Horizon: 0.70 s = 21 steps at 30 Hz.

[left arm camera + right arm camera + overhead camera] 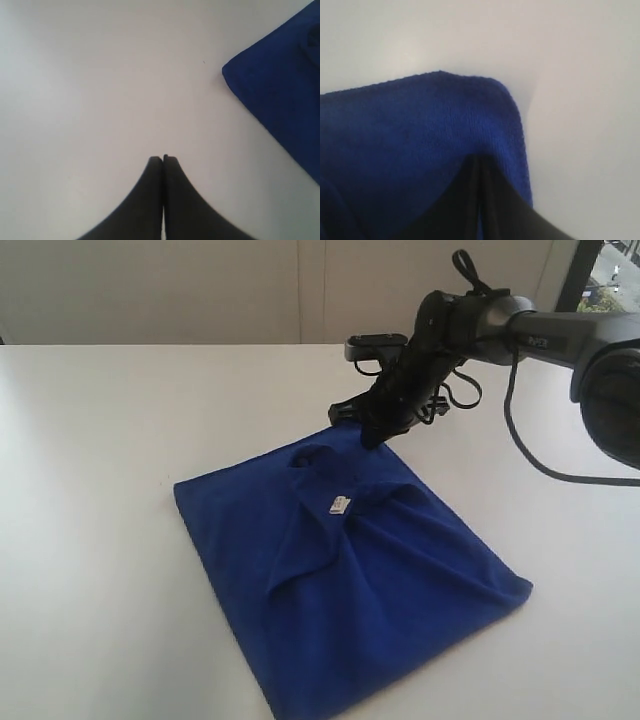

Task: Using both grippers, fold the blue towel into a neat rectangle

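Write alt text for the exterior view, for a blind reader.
A rumpled blue towel lies on a white table, a small white tag on top. The black right gripper, reaching in from the right, is closed on the towel's far corner.

Creased, loosely folded blue towel [350,580], flat.
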Each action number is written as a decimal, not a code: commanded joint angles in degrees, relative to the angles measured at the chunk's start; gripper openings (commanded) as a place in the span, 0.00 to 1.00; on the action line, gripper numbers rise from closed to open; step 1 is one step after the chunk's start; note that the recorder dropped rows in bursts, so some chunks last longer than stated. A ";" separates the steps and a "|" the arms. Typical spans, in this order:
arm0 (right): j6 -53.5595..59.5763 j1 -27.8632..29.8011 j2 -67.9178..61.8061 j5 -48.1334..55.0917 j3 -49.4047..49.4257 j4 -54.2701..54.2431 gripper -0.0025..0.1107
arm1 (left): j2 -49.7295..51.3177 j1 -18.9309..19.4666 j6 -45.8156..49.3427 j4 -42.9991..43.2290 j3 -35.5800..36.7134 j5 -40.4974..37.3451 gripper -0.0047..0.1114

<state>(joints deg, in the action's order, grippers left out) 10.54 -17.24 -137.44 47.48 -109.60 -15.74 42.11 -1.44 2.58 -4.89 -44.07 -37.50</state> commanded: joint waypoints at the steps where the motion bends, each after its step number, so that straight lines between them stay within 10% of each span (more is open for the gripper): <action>1: -3.66 3.53 -1.21 2.34 0.37 4.84 0.02 | -0.50 0.12 0.26 -0.19 0.32 -0.22 0.04; 21: -11.03 11.58 -1.21 6.22 0.37 11.24 0.02 | -0.50 0.12 0.26 -0.19 0.32 -0.22 0.04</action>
<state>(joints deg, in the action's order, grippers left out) 0.00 -6.92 -137.33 51.39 -110.06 -8.50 42.11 -1.44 2.58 -4.89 -44.07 -37.50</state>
